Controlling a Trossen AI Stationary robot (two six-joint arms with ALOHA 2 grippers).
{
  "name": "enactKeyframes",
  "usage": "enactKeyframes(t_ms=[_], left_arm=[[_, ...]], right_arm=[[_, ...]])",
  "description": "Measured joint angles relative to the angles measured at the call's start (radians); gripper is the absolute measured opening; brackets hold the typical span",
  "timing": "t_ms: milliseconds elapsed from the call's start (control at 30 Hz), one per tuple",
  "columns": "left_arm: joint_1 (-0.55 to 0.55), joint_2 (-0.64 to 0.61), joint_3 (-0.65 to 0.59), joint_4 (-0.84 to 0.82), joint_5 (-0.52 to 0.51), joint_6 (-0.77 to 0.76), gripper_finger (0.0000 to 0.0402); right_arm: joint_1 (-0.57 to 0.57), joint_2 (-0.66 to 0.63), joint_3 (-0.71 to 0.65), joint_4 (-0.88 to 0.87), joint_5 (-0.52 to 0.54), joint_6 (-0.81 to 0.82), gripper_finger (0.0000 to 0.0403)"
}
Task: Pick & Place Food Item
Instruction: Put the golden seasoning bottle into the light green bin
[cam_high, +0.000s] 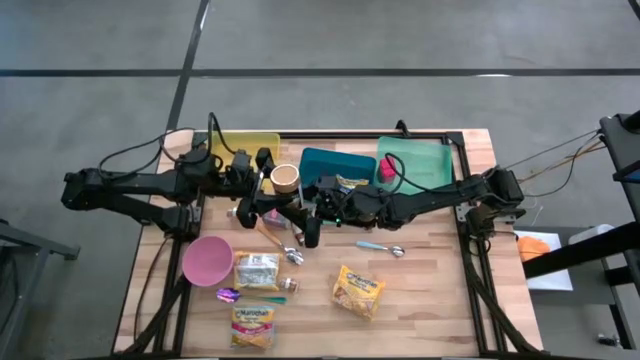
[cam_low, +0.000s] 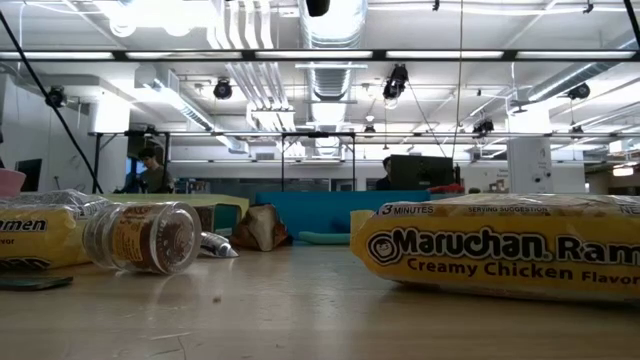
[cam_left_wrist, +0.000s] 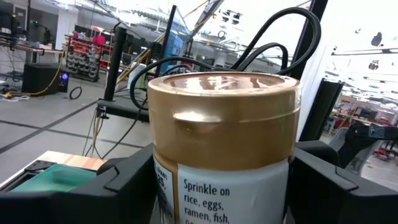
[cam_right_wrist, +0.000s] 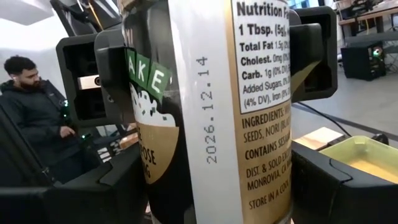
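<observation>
Both pairs of jaws clamp the same jar (cam_high: 285, 178), held upright above the bench (cam_high: 440, 300) near its far side. The left jaws close on it from one side, their fingers (cam_left_wrist: 124, 186) pressed to the jar (cam_left_wrist: 224, 143) just under its gold lid (cam_left_wrist: 224, 99). The right jaws grip from the other side, lower on the label (cam_right_wrist: 261, 93). Both arms reach in high and nearly level, meeting mid-bench. Just behind them sit a yellow bin (cam_high: 245, 145), a teal bin (cam_high: 335, 165) and a green bin (cam_high: 415, 160) (tight quarters there). The near half is more open, with a pink bowl (cam_high: 207, 260), noodle packets (cam_high: 358, 290) and a spoon (cam_high: 380, 247) scattered about. The jar (cam_right_wrist: 205, 112) has a black, white and gold label with a white nutrition panel
</observation>
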Motion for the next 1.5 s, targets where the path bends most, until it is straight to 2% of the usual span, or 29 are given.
enactKeyframes(t_ms=[200,333,433,733,900,1233,1500], left_arm=[[0.000,0.000,0.000,0.003,0.007,0.001,0.0281],[-0.001,0.000,0.000,0.007,0.027,-0.007,0.0281],[-0.001,0.000,0.000,0.006,0.029,-0.007,0.0281],[-0.001,-0.001,0.000,0.006,0.032,-0.003,0.0281],[0.004,-0.021,0.000,-0.020,0.032,-0.003,0.0281],[0.029,-0.120,0.000,-0.251,0.034,-0.046,0.0281],[0.026,-0.110,0.019,-0.493,0.141,-0.083,0.0281]], right_arm=[[0.000,0.000,0.002,0.001,-0.001,-0.009,0.0281],[0.003,0.000,0.004,0.004,-0.023,-0.002,0.0345],[0.003,0.000,0.004,0.003,-0.023,0.011,0.0372],[0.002,0.000,0.004,-0.007,-0.009,0.007,0.0380],[0.002,-0.003,0.004,-0.072,0.000,0.022,0.0381],[0.002,-0.071,0.005,-0.291,0.019,0.092,0.0382],[0.004,-0.161,0.005,-0.507,-0.051,0.147,0.0382]])
